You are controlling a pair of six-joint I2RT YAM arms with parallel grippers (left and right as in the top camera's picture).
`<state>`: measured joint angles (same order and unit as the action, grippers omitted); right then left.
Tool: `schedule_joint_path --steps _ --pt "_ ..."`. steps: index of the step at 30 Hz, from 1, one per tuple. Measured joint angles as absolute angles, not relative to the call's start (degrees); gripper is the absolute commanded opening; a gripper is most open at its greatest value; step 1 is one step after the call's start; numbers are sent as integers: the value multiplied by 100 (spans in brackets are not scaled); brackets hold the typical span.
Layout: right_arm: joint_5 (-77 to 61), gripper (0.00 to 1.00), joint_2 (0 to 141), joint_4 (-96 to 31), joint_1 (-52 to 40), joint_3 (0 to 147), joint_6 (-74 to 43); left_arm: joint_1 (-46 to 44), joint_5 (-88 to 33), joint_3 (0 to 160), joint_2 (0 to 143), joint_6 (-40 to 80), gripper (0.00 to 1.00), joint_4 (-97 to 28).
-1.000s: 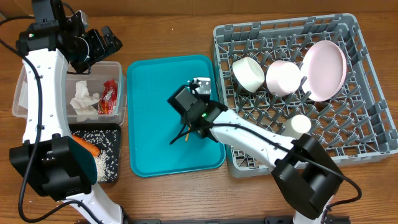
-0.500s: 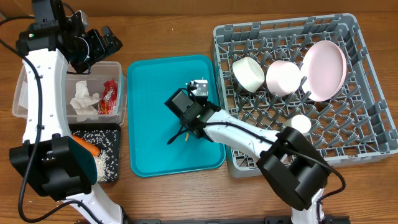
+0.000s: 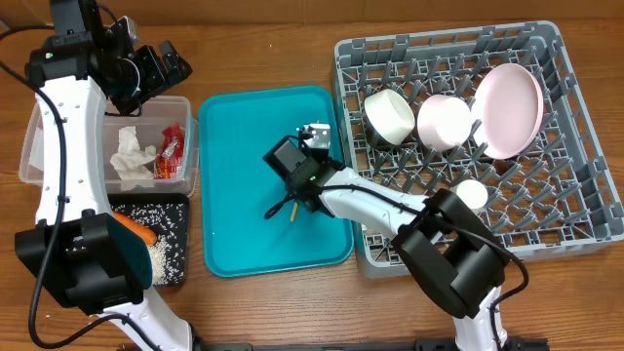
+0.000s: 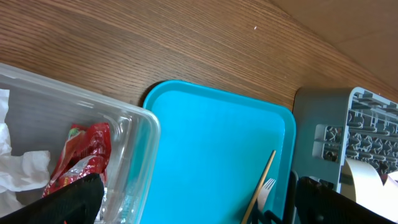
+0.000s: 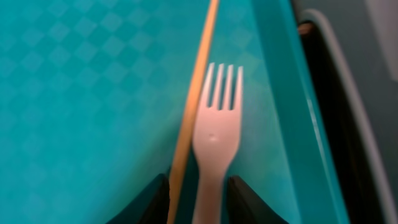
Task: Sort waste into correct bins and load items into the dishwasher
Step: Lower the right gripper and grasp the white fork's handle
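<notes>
The wooden bench (image 3: 253, 312) carried a teal tray (image 3: 229, 117) between the clear tub (image 3: 39, 136) at left and the grey dish rack (image 3: 575, 195) at right. The white fork (image 5: 217, 124) and the chopstick (image 5: 196, 93) lay side by side on the tray's right part. The right hand (image 5: 199, 202) straddled both, its fingers narrowly apart; whether they pinched either could not be told. The left hand (image 3: 166, 66), spread wide and empty, hovered over the tub's far end. A napkin (image 3: 130, 156) and a red wrapper (image 3: 173, 151) lay in the tub.
</notes>
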<state>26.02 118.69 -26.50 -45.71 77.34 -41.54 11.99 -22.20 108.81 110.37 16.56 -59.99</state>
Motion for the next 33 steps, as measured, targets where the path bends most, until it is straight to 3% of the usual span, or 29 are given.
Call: schedule_joint_path --steps 15,33 --pt "2602 27 11869 -2880 -4508 7734 -4595 1199 -2220 10881 11037 1656 100 -5999" --pt "2095 27 11874 -3072 -4508 7734 -5087 1199 -2220 10881 11037 1658 100 -5999"
